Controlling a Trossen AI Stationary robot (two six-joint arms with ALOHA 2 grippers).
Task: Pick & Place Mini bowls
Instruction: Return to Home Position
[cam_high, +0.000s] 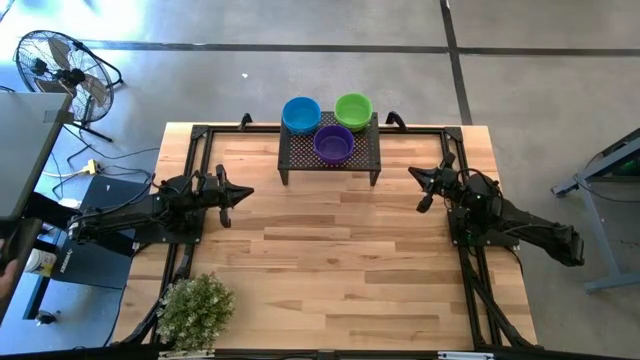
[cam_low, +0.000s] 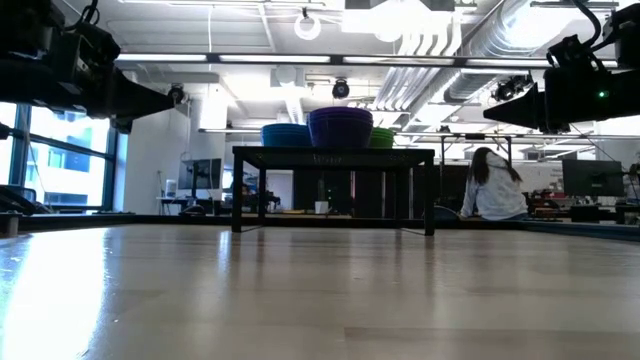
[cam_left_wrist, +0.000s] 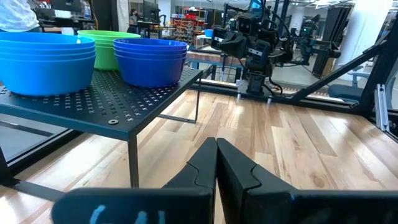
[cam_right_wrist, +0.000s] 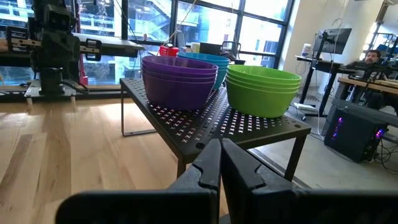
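— What sits on the black rack (cam_right_wrist: 249, 127)?
— Stacked purple bowls (cam_right_wrist: 179, 81), green bowls (cam_right_wrist: 262, 92) beside them, blue bowls (cam_right_wrist: 208, 61) behind.
— The right claw (cam_right_wrist: 220, 146)?
— Fingers pressed together, holding nothing.

Two arms noted, both built from dark, near-black jointed segments: left arm (cam_high: 130, 215), right arm (cam_high: 520, 228).
- Left gripper (cam_left_wrist: 216, 143): two matte black fingers (cam_left_wrist: 242, 171), angular, stepped, tapered to narrow tips.
- Light blue scrawled marking seen on dark housing (cam_left_wrist: 99, 214) behind the fingers.
- Right gripper (cam_right_wrist: 221, 142): same black stepped fingers.
- Small green light (cam_low: 601, 96) seen on right arm.
- Black cables (cam_left_wrist: 273, 18) looped over right arm's upper joints.
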